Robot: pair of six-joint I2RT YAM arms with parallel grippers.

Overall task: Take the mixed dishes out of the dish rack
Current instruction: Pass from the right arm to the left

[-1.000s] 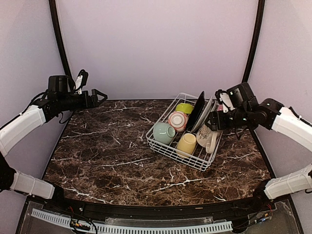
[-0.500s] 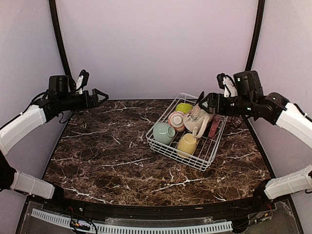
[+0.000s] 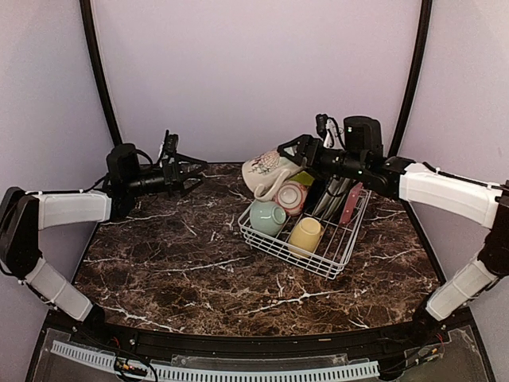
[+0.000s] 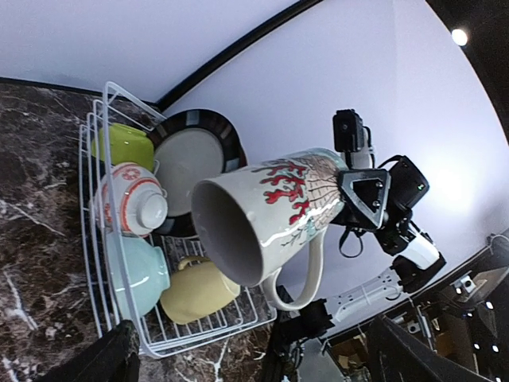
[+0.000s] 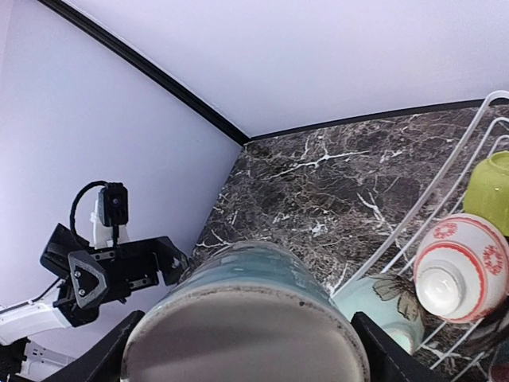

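My right gripper (image 3: pixel 293 153) is shut on a beige mug (image 3: pixel 266 171) with a red flower pattern and holds it on its side in the air above the far left corner of the white wire dish rack (image 3: pixel 296 253). In the right wrist view the mug's base (image 5: pixel 246 318) fills the space between my fingers. My left gripper (image 3: pixel 193 171) is open and empty, a little left of the mug and pointing at its open mouth (image 4: pixel 231 231). In the rack lie a mint bowl (image 3: pixel 266 216), a pink-striped bowl (image 3: pixel 291 196), a yellow mug (image 3: pixel 305 235), a lime bowl (image 3: pixel 302 177) and upright plates, black (image 3: pixel 324 191) and pink (image 3: pixel 350 205).
The rack stands at the right back of the dark marble table (image 3: pixel 175 255). Purple walls close the back and sides. The left wrist view shows the rack's near wires (image 4: pixel 91 231) and the right arm (image 4: pixel 374 199) behind the mug.
My right gripper has lifted the beige mug out of the rack and carried it up and to the left. My left arm has swung in toward the mug.
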